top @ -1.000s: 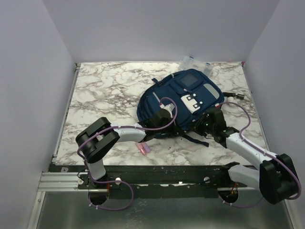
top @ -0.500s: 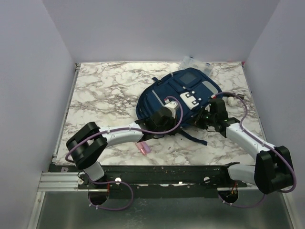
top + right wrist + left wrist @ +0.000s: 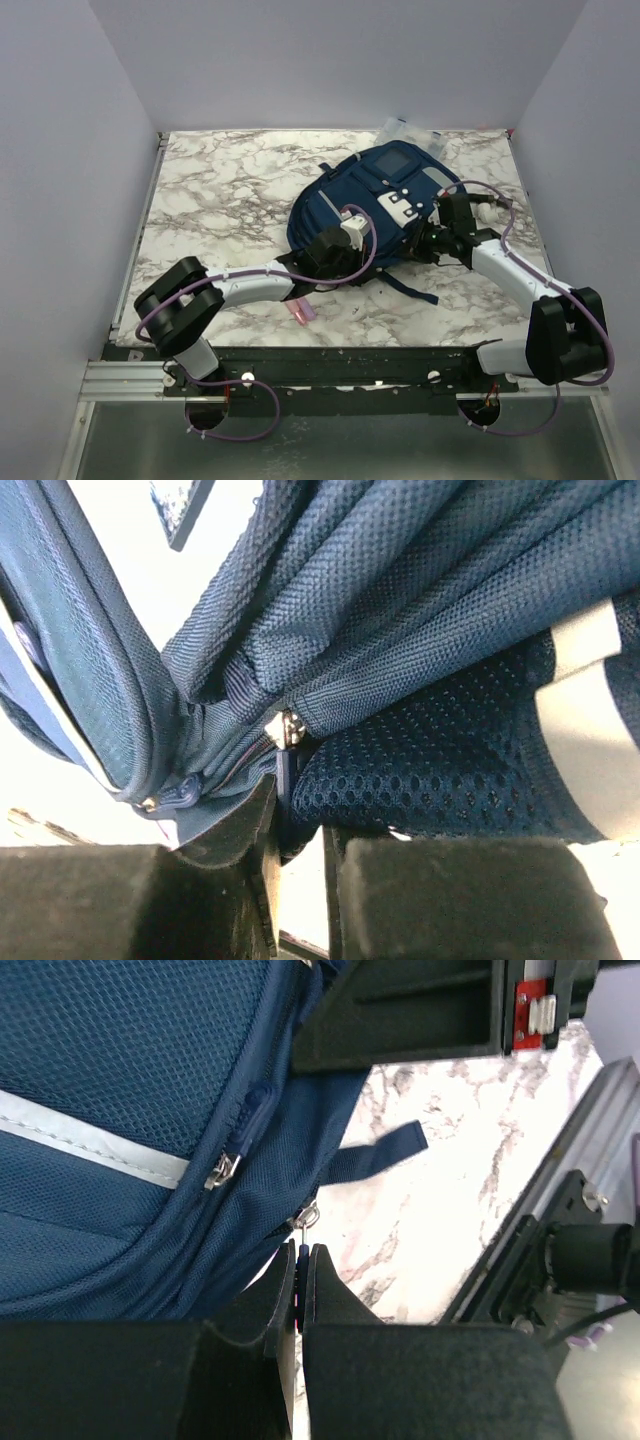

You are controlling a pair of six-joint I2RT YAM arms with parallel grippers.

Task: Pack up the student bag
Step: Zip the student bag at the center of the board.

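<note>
The student bag (image 3: 375, 200) lay on the marble table (image 3: 220, 190), far and right of centre, with an arm at each near corner. The left gripper (image 3: 301, 1255) was pinched tight on a low zipper pull (image 3: 304, 1220). The right gripper (image 3: 300, 815) narrowly bracketed a side zipper pull (image 3: 286, 765), and whether it truly clamped it was impossible to tell.

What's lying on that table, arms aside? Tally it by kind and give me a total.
Student bag: 1
Clear plastic box: 1
Small pink and purple objects: 2
Dark object: 1
Total: 5
</note>
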